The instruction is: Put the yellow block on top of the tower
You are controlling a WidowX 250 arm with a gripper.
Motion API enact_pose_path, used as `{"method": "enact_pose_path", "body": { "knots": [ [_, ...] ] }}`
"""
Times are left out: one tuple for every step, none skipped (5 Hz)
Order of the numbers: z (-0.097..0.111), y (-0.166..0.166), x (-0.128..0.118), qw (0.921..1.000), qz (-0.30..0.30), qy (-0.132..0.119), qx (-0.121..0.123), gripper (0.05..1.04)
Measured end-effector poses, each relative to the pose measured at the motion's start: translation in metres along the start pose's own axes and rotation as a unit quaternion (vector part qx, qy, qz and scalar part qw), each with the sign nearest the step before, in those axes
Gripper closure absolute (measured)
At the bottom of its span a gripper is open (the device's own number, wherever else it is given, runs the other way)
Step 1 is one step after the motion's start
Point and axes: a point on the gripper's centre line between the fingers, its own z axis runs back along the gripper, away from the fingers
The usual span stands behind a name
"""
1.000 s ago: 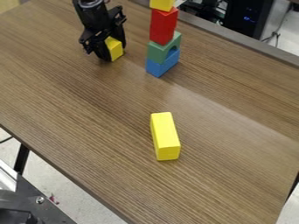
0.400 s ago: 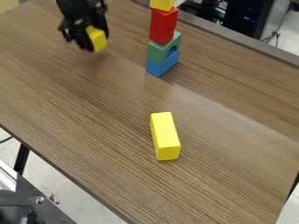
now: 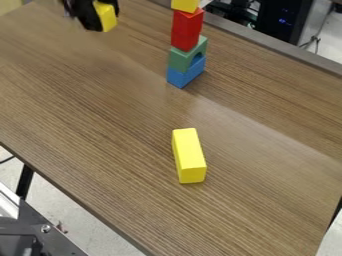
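A lab (computer tower [image 3: 284,20] behind the table [image 3: 267,165]).

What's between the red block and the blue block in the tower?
A green arch block, under the red block and on the blue block, in the camera view.

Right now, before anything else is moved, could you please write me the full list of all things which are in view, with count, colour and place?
held block: 1, yellow, at the gripper, upper left
top block: 1, yellow, on top of the tower, at the upper edge
upper block: 1, red, under the top block
arch block: 1, green, under the red one
base block: 1, blue, bottom of the tower
long block: 1, yellow, lying alone nearer the camera
table: 1, brown, under the blocks
box with lights: 1, black, behind the table
frame: 1, dark, lower left corner
gripper: 1, black, upper left
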Motion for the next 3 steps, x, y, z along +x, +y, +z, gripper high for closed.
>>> {"method": "enact_pose_path", "body": {
  "knots": [
    [0.012,-0.002,-0.005,0.9999,0.000,-0.012,-0.007,0.490],
    [0.022,-0.006,-0.015,0.9996,-0.010,-0.020,-0.015,0.490],
    [0.041,-0.007,-0.033,0.9990,-0.014,-0.029,-0.031,0.490]
  ]
}}
